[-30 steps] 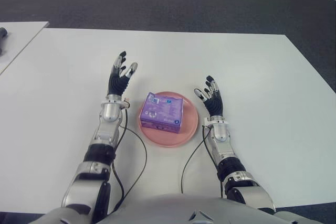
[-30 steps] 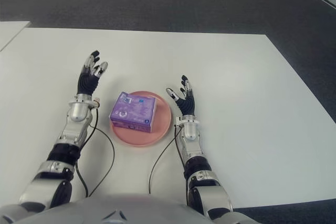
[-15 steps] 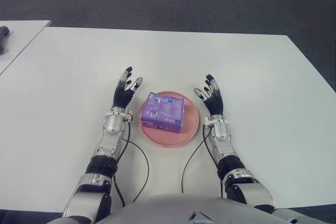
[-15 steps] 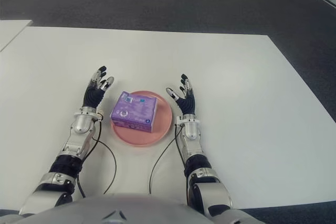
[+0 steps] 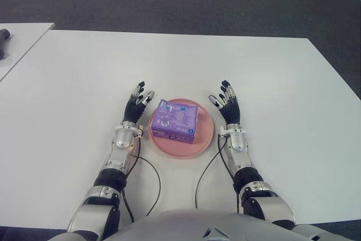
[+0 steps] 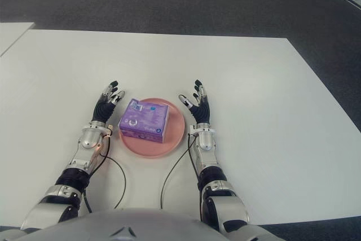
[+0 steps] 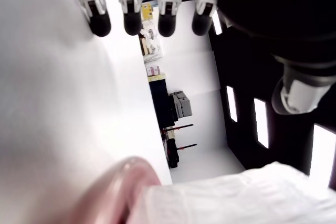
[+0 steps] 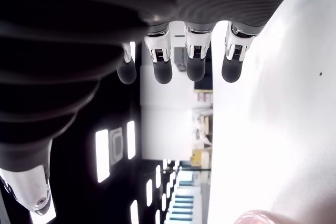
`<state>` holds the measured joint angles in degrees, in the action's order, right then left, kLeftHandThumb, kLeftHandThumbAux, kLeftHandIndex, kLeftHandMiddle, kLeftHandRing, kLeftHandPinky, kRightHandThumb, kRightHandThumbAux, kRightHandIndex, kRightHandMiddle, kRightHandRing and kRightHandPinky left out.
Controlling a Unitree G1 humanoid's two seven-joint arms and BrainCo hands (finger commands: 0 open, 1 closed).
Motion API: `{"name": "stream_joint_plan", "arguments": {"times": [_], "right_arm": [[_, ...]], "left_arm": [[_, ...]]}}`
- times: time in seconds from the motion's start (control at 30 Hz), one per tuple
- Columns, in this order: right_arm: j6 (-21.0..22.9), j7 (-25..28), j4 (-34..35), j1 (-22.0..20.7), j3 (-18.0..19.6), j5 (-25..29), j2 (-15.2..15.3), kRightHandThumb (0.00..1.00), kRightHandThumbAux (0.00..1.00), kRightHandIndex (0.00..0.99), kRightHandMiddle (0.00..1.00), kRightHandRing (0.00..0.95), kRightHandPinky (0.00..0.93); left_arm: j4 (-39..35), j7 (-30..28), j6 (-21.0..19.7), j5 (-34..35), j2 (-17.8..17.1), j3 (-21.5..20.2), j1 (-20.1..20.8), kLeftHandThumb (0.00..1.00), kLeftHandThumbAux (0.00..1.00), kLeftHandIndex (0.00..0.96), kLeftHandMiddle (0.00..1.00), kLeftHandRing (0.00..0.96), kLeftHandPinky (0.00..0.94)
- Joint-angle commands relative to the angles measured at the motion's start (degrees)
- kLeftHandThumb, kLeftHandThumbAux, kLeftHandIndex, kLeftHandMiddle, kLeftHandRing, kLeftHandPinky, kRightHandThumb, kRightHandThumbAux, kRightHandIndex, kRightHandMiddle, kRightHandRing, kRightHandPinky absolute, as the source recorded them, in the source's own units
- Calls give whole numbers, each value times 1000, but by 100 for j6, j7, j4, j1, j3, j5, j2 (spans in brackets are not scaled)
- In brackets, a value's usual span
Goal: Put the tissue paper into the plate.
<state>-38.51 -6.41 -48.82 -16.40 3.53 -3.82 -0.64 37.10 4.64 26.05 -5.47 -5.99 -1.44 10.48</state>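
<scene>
Since a second ago the left hand (image 5: 137,105) has come down closer to the white table (image 5: 67,83), and it now shows just beside the left rim of the pink plate (image 5: 204,142), fingers pointing away and a little toward the plate. The right hand (image 5: 227,107) has hardly shifted over the same span; it shows just beside the plate's right rim, so the two hands flank the plate. Both are spread wide with the fingers straight and nothing between them, which each wrist view bears out: only bare fingertips (image 7: 131,22) against the room on the left side, and the same on the right (image 8: 195,66). The purple tissue pack (image 5: 174,121) lies flat left of the plate's middle, reaching its left rim, touching neither hand. On that evidence the pack is already on the plate and unheld; what is in hand reads as the left hand coming down beside it. The next move, as I judge it, calls only for holding both arms about where they are, beside the plate, and keeping the left fingers from brushing the rim or the pack. Two dark cables (image 5: 152,167) trail over the table near the forearms and should stay slack.
</scene>
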Motion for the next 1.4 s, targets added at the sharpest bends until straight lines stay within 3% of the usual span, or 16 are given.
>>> {"name": "stream_joint_plan", "arguments": {"times": [0.03, 0.33, 0.73, 1.4], "right_arm": [[118, -16, -323, 345, 23, 16, 27, 147, 595, 7, 19, 18, 64], [139, 14, -306, 346, 35, 34, 64, 160, 587, 19, 26, 24, 71], [126, -92, -404, 287, 36, -36, 142, 143, 574, 13, 20, 19, 64], [256, -64, -92, 400, -1, -7, 133, 147, 573, 15, 17, 14, 53]], "left_arm": [[68, -136, -100, 134, 32, -40, 13, 0, 390, 0, 0, 0, 0], [-63, -163, -124, 203, 40, -42, -38, 0, 390, 0, 0, 0, 0], [78, -137, 142, 183, 59, -7, 2, 0, 405, 0, 0, 0, 0], [42, 505, 429, -256, 222, 77, -55, 0, 424, 0, 0, 0, 0]]}}
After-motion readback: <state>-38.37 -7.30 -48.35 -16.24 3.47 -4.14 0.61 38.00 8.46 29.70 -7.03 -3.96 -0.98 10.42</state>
